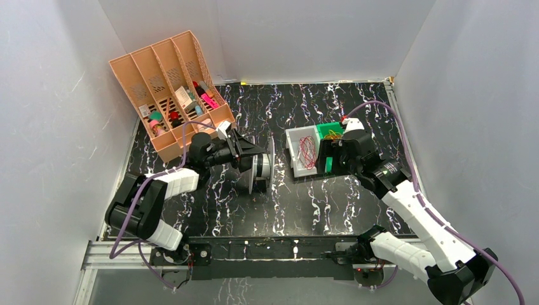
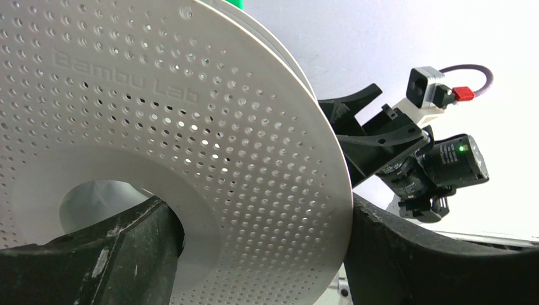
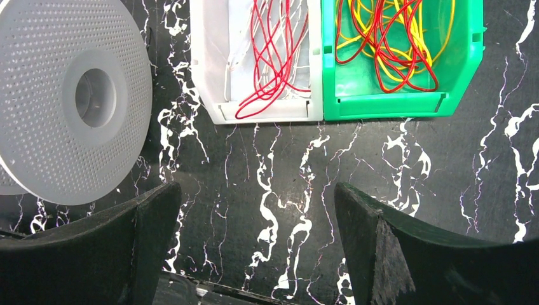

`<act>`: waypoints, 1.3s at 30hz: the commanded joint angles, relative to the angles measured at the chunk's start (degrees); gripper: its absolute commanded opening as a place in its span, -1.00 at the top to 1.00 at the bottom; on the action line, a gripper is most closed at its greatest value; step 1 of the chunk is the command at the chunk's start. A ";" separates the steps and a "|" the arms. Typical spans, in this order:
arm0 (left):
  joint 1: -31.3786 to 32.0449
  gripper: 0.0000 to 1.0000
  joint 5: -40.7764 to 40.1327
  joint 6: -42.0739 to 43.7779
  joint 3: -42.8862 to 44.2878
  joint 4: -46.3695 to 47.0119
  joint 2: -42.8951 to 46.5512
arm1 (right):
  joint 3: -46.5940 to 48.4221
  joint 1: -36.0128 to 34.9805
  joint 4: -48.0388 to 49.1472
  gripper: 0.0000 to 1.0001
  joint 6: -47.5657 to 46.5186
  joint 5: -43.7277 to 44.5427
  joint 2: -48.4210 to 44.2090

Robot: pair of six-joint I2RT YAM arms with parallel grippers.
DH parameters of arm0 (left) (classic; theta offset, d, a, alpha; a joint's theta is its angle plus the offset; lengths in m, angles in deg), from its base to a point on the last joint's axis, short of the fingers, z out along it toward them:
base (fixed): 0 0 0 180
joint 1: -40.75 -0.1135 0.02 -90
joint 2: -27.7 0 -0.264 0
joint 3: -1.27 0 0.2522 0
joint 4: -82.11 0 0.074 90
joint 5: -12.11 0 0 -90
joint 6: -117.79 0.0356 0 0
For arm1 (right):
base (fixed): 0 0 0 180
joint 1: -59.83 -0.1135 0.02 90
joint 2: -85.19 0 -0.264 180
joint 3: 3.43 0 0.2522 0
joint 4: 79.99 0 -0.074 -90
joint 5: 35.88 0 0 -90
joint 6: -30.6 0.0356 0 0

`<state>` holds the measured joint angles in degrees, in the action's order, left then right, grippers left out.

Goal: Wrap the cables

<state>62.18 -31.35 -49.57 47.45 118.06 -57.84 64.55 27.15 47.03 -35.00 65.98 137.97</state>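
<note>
Thin red cables (image 3: 273, 51) lie in loose loops in a white bin (image 3: 210, 63). More red wire, tangled with yellow, fills the green bin (image 3: 464, 57) beside it. In the top view the red cables (image 1: 307, 152) show in the white bin (image 1: 293, 143) right of centre. My left gripper (image 2: 257, 216) is shut on a grey perforated spool (image 2: 191, 127), one finger in its hub hole and the other against its rim. The spool (image 1: 262, 166) stands on edge mid-table. My right gripper (image 3: 257, 197) hangs open over bare table, just short of the bins, with nothing between its fingers.
An orange slotted organizer (image 1: 171, 82) with small items stands at the back left. The green bin (image 1: 330, 131) sits behind my right gripper (image 1: 321, 155). White walls close in both sides and the back. The right arm's wrist (image 2: 432, 152) shows beyond the spool.
</note>
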 commanded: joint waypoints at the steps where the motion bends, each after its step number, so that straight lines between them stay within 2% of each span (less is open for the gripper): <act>1: -2.00 1.00 7.39 1.18 2.21 5.21 0.36 | 0.60 0.01 2.26 -0.97 -0.50 0.68 0.27; 7: -2.99 0.98 10.31 2.17 1.85 5.13 -1.59 | 0.58 0.01 2.61 -0.97 -0.50 0.52 0.98; 11: -3.70 0.64 11.52 2.78 1.47 5.17 -2.72 | 0.78 0.00 2.66 -0.97 -0.50 0.28 1.55; 15: -4.24 0.46 12.70 3.15 1.48 5.14 -3.17 | 0.98 0.00 2.63 -0.97 -0.41 0.29 1.79; 21: -5.79 0.06 14.74 3.45 0.86 5.09 -3.79 | 0.98 0.04 2.65 -0.97 -0.24 0.12 1.90; 31: -6.92 -0.43 15.52 3.95 -0.11 4.90 -4.14 | 0.87 0.05 2.88 -0.97 0.17 -0.86 2.25; 33: -7.01 -0.58 15.48 4.18 -0.36 4.72 -3.97 | 0.74 -0.01 2.90 -0.97 0.19 -1.00 2.16; 39: -7.08 -0.82 15.37 4.68 -0.54 4.11 -3.99 | 0.39 0.06 2.92 -0.97 0.21 -1.26 1.81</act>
<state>55.51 -17.06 -46.47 47.26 122.06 -61.95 64.55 27.15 47.40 -35.13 65.26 140.06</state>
